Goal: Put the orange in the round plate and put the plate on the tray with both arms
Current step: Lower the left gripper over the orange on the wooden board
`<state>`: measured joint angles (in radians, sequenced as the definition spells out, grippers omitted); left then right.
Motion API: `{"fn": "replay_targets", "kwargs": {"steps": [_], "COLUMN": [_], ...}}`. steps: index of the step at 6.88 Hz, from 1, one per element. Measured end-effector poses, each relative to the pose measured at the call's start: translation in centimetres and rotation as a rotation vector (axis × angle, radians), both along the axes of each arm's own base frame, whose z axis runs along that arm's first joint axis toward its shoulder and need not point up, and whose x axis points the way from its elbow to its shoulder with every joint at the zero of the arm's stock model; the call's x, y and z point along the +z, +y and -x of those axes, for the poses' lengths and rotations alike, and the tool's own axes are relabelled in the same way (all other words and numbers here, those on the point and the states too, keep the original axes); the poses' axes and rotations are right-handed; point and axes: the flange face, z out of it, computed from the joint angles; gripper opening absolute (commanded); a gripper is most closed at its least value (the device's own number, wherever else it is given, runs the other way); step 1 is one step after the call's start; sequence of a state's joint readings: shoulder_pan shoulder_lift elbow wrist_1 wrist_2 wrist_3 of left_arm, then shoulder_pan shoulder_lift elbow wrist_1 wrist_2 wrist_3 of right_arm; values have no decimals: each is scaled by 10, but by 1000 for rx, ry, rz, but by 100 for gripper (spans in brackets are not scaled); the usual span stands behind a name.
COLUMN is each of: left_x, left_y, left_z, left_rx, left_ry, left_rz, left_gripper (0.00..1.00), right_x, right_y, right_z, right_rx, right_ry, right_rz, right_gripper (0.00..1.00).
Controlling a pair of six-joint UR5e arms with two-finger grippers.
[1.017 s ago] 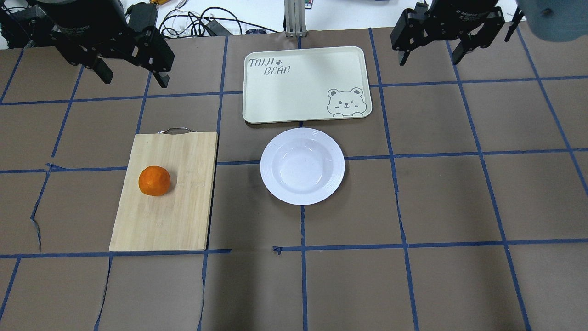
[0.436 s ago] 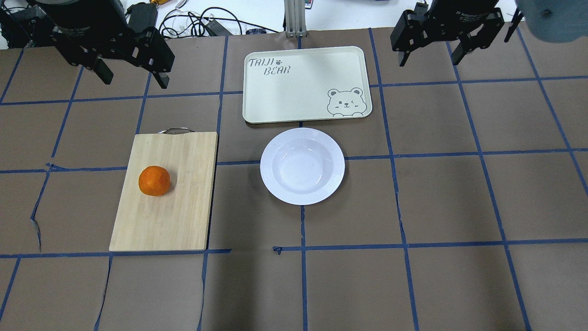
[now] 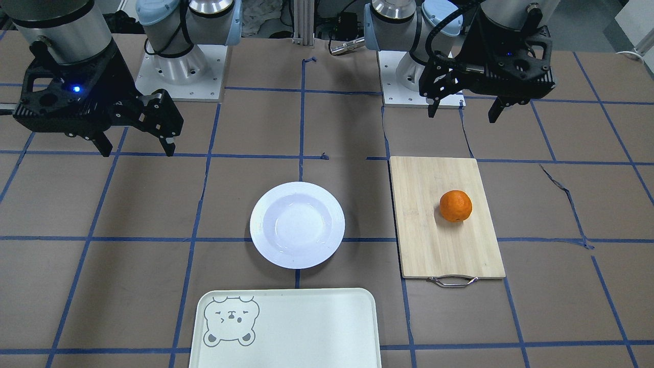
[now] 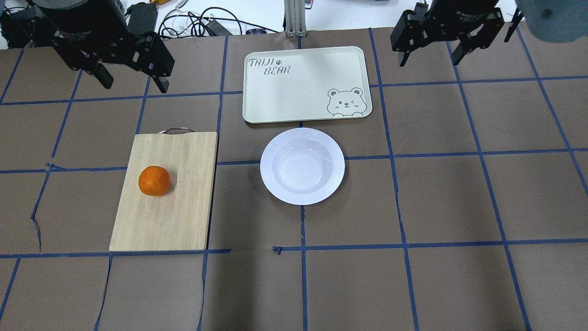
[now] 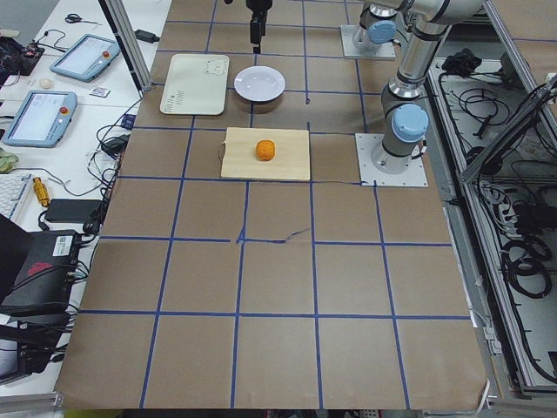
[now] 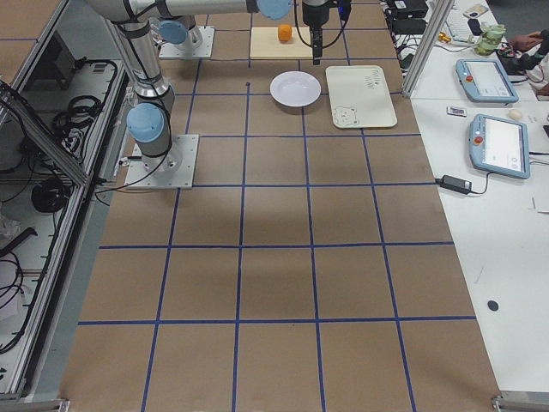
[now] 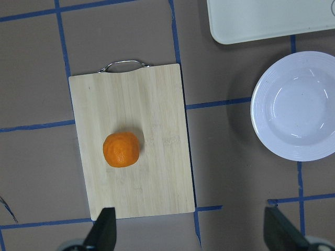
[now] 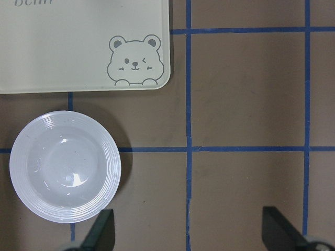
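Note:
The orange [image 4: 154,180] [image 3: 456,206] [image 7: 121,149] rests on a bamboo cutting board. To its right, the white round plate [image 4: 302,166] [image 3: 297,225] [image 8: 65,166] stands empty on the table. The cream-green tray [image 4: 305,85] [image 3: 301,327] with the bear face lies just beyond the plate and holds nothing. My left gripper [image 4: 133,82] [image 3: 462,115] hangs open high above the table, beyond the board's handle end. My right gripper [image 4: 429,60] [image 3: 137,152] is open too, up to the right of the tray. Neither gripper holds anything.
The bamboo cutting board [image 4: 179,202] with a metal handle lies left of the plate. Cables [image 4: 193,20] and a metal post sit past the table's far edge. Brown paper with blue tape lines covers the table.
My left gripper has shifted very slightly. The orange, the plate and the tray have not moved.

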<state>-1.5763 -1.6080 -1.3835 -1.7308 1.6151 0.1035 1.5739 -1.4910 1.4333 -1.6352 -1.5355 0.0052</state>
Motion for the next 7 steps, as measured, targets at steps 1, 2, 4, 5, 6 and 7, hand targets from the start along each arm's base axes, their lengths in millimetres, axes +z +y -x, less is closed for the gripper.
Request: {"fn": "replay_targets", "kwargs": {"steps": [1,2,4,5,6,7], "left_x": [-19,-40,-97,-144,-192,-234], "left_y": [1,1,-7,-9,-5,2], "left_z": [-7,-20,-52,-60,-66,-75], "left_rx": [9,34,109,130,133,136], "left_ry": [-2,-3,3,1,-1,-3], "left_rz": [-36,-72,-137,-137,-118,-105], "left_gripper": [100,99,99,99,99,99], "right_x": [0,0,-1,-1,0,-1], "right_y": [0,0,0,0,0,1], "right_z": [0,0,0,0,0,0], "right_rx": [0,1,1,1,1,1], "right_ry": [0,0,0,0,0,0], "right_rz": [0,-1,-1,-1,-1,-8], "right_gripper": [100,100,100,100,100,100]}}
